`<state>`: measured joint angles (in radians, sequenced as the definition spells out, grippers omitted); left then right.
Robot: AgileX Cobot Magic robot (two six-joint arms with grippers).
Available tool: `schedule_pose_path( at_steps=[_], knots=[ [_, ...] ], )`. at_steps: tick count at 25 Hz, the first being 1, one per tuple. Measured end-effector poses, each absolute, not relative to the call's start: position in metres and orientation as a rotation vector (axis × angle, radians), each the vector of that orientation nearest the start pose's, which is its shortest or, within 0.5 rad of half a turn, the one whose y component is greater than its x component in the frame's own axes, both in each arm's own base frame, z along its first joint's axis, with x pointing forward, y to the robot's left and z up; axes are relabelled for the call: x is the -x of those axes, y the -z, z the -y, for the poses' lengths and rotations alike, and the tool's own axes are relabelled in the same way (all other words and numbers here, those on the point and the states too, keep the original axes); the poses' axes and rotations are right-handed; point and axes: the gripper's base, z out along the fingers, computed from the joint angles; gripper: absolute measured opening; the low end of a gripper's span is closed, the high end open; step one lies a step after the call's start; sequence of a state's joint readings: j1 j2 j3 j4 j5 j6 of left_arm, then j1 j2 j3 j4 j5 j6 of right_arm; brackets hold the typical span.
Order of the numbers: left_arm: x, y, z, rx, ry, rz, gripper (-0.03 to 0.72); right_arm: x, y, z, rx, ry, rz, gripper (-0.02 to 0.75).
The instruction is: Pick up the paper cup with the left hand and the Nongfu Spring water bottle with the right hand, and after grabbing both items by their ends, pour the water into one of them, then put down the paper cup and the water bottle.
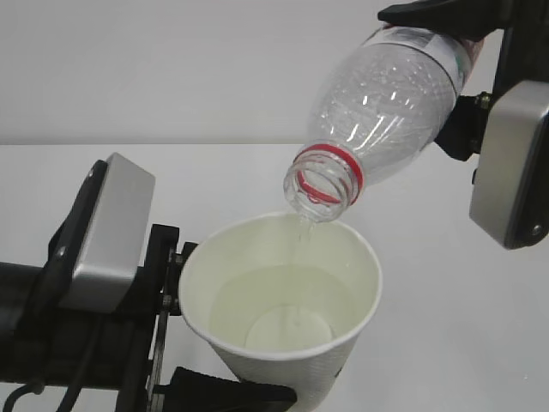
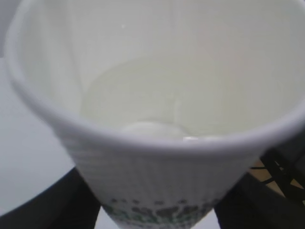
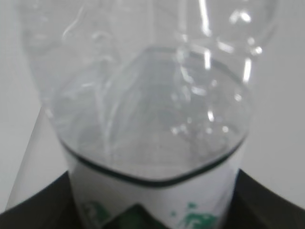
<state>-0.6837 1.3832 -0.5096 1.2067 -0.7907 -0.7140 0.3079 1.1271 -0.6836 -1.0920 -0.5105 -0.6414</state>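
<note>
So: bottle point(image 1: 386, 112) clamped by right fingers point(image 1: 446, 26), tipped neck-down, mouth just above cup point(image 1: 283, 318) | cup held upright off the counter point(image 1: 214, 180) by left fingers point(image 1: 184, 339) | water point(image 1: 283, 300) seen inside

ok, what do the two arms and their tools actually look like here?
Both arms are black. The left arm carries a silver-grey rounded rectangular block on top, with black cables running below it; its tool has black fingers. The right arm has the same silver-grey block in a black frame and a black tool. No markings are legible.
</note>
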Motion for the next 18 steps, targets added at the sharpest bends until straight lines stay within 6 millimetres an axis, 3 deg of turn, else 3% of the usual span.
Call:
schedule_pose_path(
  at_steps=[18],
  knots=[
    [-0.1476,-0.2165,0.1981,-1.384,0.932,-1.462,0.491,-0.2148,-0.3192,-0.1096,1.589,0.659,-0.624,0.468]
  ],
)
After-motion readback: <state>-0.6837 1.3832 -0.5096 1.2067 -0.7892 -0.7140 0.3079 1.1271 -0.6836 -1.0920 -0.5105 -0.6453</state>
